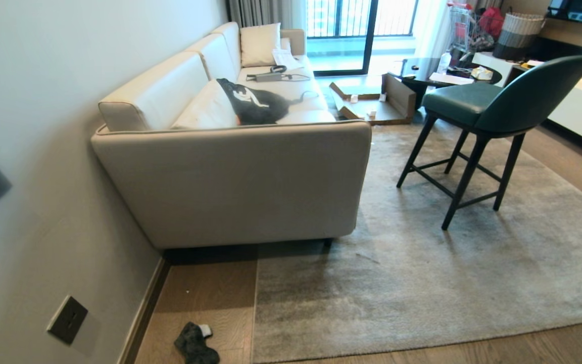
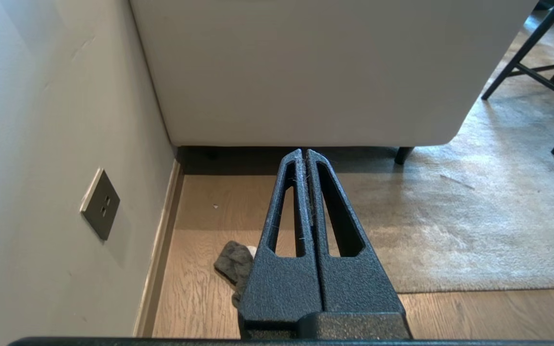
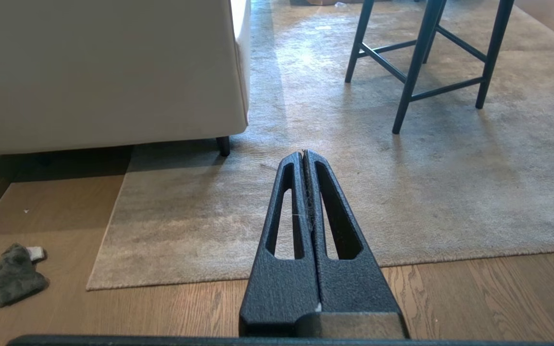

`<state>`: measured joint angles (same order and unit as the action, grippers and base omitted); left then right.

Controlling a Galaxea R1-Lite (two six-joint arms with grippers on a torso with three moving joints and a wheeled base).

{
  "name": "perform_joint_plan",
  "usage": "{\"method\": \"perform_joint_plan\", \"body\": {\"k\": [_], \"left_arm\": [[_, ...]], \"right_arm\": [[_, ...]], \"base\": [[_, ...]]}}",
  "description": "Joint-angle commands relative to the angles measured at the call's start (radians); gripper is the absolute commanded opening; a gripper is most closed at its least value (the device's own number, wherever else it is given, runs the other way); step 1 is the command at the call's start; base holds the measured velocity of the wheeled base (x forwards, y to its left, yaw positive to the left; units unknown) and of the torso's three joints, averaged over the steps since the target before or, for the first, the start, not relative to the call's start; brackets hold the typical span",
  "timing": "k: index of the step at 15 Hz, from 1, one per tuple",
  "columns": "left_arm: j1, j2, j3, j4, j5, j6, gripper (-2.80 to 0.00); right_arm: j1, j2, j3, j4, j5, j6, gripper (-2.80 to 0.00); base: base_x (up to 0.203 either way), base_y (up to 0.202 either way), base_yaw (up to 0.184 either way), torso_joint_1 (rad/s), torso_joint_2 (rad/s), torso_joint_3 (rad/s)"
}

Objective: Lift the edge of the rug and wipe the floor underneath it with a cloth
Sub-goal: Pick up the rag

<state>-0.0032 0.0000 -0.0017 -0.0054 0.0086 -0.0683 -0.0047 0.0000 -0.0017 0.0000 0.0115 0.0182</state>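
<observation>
**floorfan22:** so where's everything sitting right now? Can't spot the arms in the head view.

**rugwatcher:** yeah, neither arm shows there. The wrist views have them though. The left hand (image 2: 306, 153) has its black textured fingers pressed flat together, nothing between them, hanging above the floor in front of the sofa's end panel. The right hand (image 3: 304, 154) is the same deal: fingers closed tight, empty, hanging over the rug's near border.

**floorfan22:** and the rag?

**rugwatcher:** the small crumpled dark grey terry cloth (image 1: 196, 344) is at the bottom left of the head view, lying on the warm brown wood-plank floor (image 1: 210, 288), between the dark skirting strip along the wall and the rug. Near the rug, not touching it. The rug edge (image 1: 254, 308) of the big pale grey mottled short-pile rug runs straight up the lower middle of the frame and lies flat on the floor, its corner down at the bottom.

**floorfan22:** other stuff?

**rugwatcher:** a cream fabric sofa (image 1: 230, 177) sits centre-left, a dark green bar chair with black legs (image 1: 493, 116) stands on the rug at upper right, and a grey wall socket (image 1: 67, 319) is at lower left.
</observation>
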Motion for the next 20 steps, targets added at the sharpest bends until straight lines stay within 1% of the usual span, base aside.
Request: {"method": "perform_joint_plan", "body": {"k": [1, 11, 20], "left_arm": [[0.000, 0.000, 0.000, -0.001, 0.001, -0.001, -2.80], [0.000, 0.000, 0.000, -0.001, 0.001, -0.001, -2.80], [0.001, 0.000, 0.000, -0.002, 0.002, -0.005, -2.80]], "right_arm": [[0.000, 0.002, 0.000, 0.000, 0.001, 0.000, -2.80], [0.000, 0.002, 0.000, 0.000, 0.001, 0.000, -2.80], [0.000, 0.002, 0.000, 0.000, 0.001, 0.000, -2.80]], "base": [[0.000, 0.000, 0.000, 0.000, 0.00, 0.000], [0.000, 0.000, 0.000, 0.001, 0.00, -0.007], [0.000, 0.000, 0.000, 0.002, 0.00, -0.181]]}}
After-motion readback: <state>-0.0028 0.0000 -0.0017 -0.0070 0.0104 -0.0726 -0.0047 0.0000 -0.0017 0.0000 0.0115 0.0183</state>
